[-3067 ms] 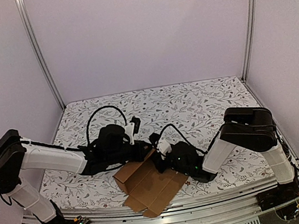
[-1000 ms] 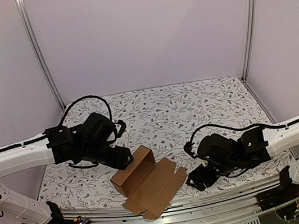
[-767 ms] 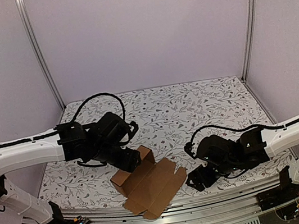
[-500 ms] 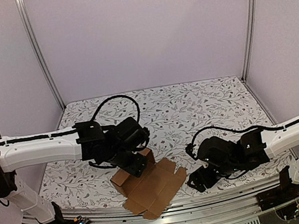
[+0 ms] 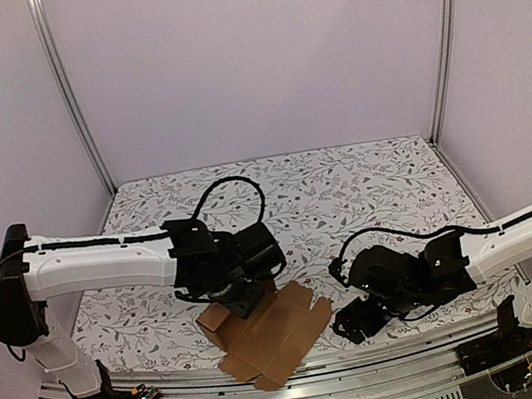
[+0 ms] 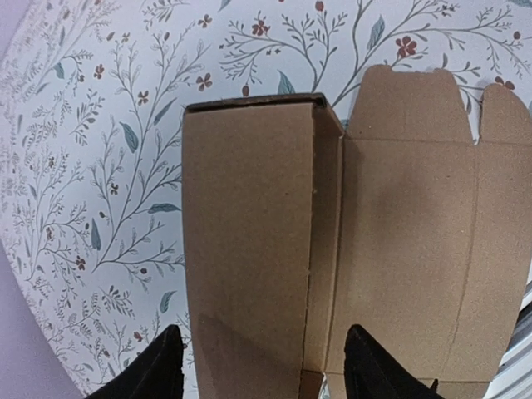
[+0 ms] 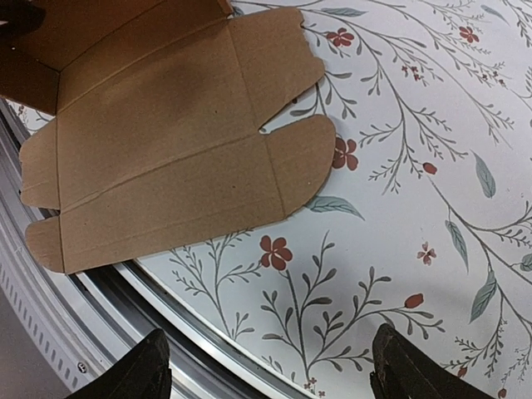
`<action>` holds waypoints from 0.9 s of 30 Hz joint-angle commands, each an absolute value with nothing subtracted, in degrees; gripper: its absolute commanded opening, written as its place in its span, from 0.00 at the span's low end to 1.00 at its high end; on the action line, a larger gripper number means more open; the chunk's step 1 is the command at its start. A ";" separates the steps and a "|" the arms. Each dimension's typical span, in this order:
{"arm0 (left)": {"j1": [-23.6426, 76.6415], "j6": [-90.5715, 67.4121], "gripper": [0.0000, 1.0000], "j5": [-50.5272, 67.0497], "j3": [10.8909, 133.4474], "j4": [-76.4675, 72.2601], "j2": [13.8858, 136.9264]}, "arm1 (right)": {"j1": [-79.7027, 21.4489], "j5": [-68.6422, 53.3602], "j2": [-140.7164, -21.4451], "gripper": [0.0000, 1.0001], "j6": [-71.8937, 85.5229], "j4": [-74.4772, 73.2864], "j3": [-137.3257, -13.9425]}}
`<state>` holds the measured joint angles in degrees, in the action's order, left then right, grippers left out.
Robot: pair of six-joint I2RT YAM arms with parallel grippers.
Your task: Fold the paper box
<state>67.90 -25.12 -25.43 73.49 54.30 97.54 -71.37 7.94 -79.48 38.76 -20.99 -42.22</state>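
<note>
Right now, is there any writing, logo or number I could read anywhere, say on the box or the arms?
None to read.
The box is plain brown cardboard with no print.
The cloth bears only flowers and leaves.
The left arm and right arm show no legible marking.

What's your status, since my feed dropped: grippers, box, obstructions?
Left gripper open, poised over raised wall of paper box. Right gripper open, empty, beside the flat flaps. Box only partly folded. Nothing in the way.

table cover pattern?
White table cover printed with grey-green leafy sprigs and small red flowers; clearest in the right wrist view.
</note>
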 commanded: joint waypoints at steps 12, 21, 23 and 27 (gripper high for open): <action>65.50 -22.87 0.41 -23.63 71.08 52.10 97.72 | -71.78 7.30 -80.24 0.82 39.35 -19.85 -41.96; 61.90 -21.38 0.33 -19.65 67.46 48.83 94.83 | -71.80 6.88 -81.75 0.82 39.41 -19.68 -43.49; 60.90 -20.98 0.32 -18.45 66.74 48.07 94.16 | -71.81 6.86 -82.36 0.82 39.74 -19.44 -43.99; 58.69 -20.03 0.30 -16.72 65.39 46.85 92.90 | -71.78 7.07 -82.79 0.82 40.96 -18.02 -44.81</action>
<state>61.04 -21.34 -20.86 67.53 48.45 93.95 -71.37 7.03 -81.97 39.22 -19.88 -42.92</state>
